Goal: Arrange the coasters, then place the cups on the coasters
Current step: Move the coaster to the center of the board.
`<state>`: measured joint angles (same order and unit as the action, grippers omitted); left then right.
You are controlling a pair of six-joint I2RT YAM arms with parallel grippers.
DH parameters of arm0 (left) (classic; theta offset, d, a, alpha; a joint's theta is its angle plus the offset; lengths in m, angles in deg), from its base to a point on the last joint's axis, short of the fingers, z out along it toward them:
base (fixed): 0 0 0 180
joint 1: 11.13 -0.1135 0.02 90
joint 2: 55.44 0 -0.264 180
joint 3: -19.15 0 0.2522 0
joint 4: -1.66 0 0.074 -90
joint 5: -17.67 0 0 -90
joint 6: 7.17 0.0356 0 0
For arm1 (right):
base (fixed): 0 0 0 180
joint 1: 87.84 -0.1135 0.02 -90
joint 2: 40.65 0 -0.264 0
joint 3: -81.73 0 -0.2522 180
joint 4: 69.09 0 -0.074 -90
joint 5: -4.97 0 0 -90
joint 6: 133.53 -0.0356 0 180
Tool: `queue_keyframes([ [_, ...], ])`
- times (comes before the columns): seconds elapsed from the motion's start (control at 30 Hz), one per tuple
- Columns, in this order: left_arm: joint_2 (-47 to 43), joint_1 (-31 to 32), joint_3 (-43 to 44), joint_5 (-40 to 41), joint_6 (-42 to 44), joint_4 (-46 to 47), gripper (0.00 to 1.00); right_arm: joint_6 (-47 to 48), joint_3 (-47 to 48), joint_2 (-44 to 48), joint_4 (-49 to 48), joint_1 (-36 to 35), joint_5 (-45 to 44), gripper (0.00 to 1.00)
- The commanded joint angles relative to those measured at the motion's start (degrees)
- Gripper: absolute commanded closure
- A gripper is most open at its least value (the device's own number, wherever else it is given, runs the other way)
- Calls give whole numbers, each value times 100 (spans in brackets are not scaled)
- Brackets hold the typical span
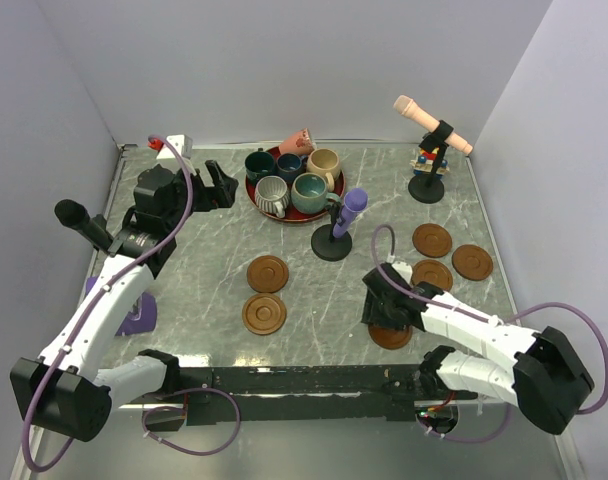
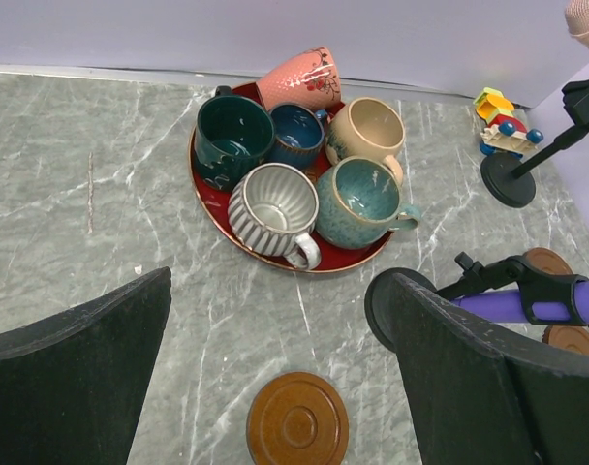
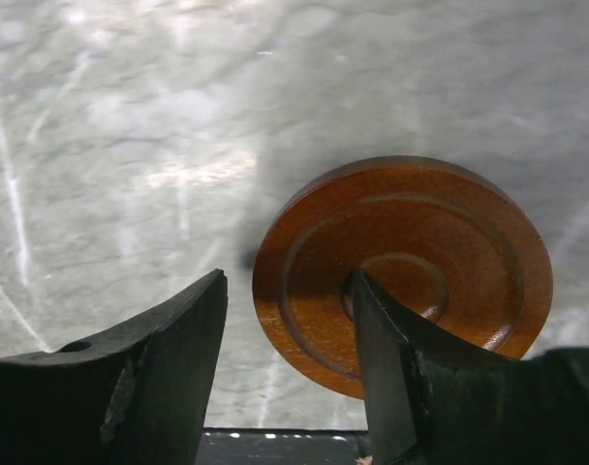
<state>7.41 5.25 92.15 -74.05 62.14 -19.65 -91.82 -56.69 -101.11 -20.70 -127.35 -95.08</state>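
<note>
Six cups crowd a red plate (image 1: 261, 202) at the back: grey ribbed (image 2: 273, 205), teal (image 2: 360, 199), beige (image 2: 364, 131), dark green (image 2: 232, 136), dark blue (image 2: 296, 134), and a pink one (image 2: 299, 77) tipped at the rear. Two coasters (image 1: 267, 272) (image 1: 264, 314) lie mid-table, three more (image 1: 432, 240) (image 1: 472, 262) (image 1: 431, 275) on the right. My right gripper (image 3: 287, 281) is open, low over a sixth coaster (image 3: 449, 232) at the front edge. One finger stands left of its rim, the other over its centre. My left gripper (image 2: 280, 291) hangs wide open and empty, left of the plate.
A purple microphone on a black stand (image 1: 334, 240) rises just right of the plate. A peach microphone (image 1: 432, 125) and a small colourful toy (image 1: 427, 160) are at the back right. Walls close in on three sides. The table's front edge runs just below the right gripper's coaster.
</note>
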Motion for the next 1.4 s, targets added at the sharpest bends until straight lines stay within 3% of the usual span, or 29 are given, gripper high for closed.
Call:
queue_keyframes([
  [0.0, -53, 32, -9, 22, -14, 228, 4, -365, 162, -509, -765, -495, 161, 40],
  [0.27, -80, 32, -9, 22, 12, 228, 3, -120, 1330, -1861, -1379, -1384, -331, 41],
  [0.5, -97, 32, 0, 154, 65, 184, 3, 434, 2412, -3040, -1670, -1507, -331, 43],
  [0.67, -124, 23, -9, 154, 100, 201, 4, 742, 2957, -3147, -1442, -1612, -568, 39],
  [0.8, -159, 32, -44, 154, 109, 245, 3, 900, 3195, -2796, -1091, -1832, -885, 30],
  [1.07, -229, 23, -9, 154, 100, 219, 3, 532, 2301, -1803, -563, -2035, -982, 21],
  [1.37, -141, 32, -18, 66, 47, 245, 3, 215, 990, -985, -528, -2193, -771, 21],
])
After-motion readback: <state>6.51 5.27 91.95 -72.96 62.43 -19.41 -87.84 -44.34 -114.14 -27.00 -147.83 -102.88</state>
